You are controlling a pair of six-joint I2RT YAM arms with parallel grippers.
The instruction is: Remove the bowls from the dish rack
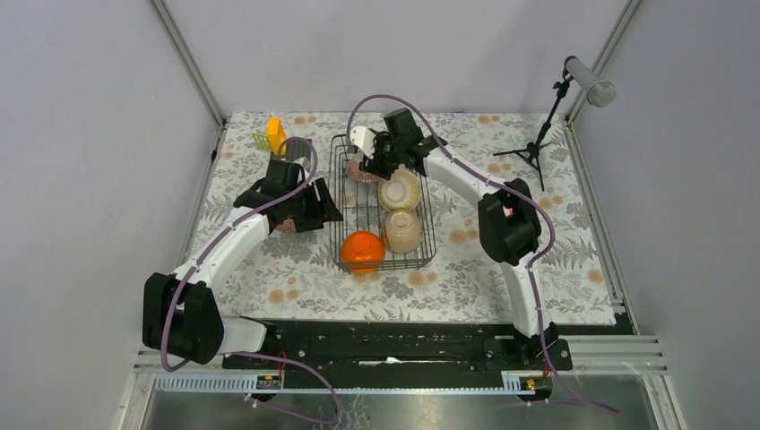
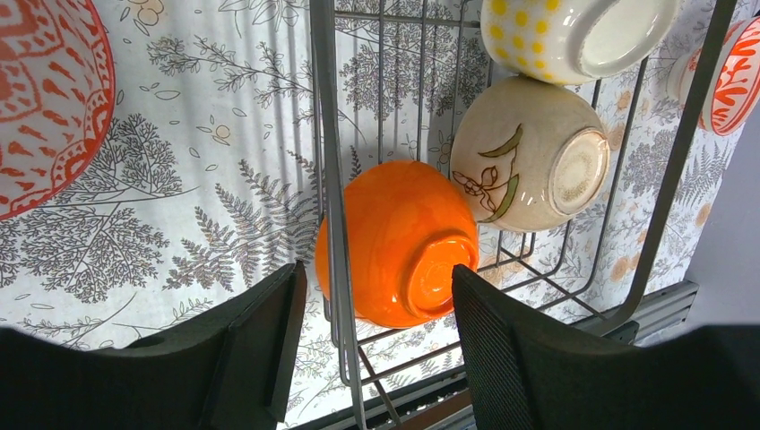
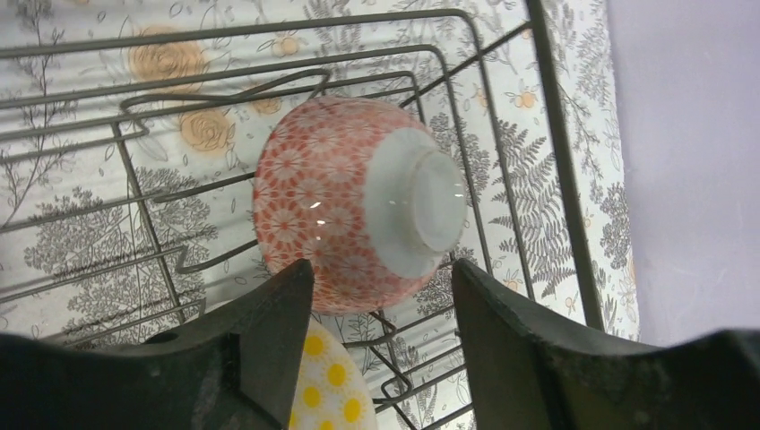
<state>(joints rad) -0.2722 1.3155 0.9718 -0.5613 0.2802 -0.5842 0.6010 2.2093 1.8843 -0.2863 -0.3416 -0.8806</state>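
The black wire dish rack (image 1: 428, 210) stands mid-table. It holds an orange bowl (image 1: 362, 251), a cream bowl (image 1: 402, 230), a yellow-dotted cream bowl (image 1: 399, 190) and a pinkish bowl (image 1: 362, 173), all tipped over. My left gripper (image 1: 324, 213) is open at the rack's left wall. In its wrist view the jaws (image 2: 376, 349) straddle the rack wire (image 2: 327, 179), with the orange bowl (image 2: 399, 242) just ahead. My right gripper (image 1: 369, 166) is open over the rack's far end, and its jaws (image 3: 381, 349) hover above the pinkish bowl (image 3: 358, 202). A red-patterned white bowl (image 2: 45, 98) lies on the cloth left of the rack. No blue-and-white bowl is in view.
A yellow object (image 1: 275, 134) stands at the far left corner. A microphone stand (image 1: 538, 143) stands at the far right. A red-and-white patterned piece (image 2: 735, 76) shows past the rack's right side. The metal rail (image 1: 394, 349) runs along the near edge.
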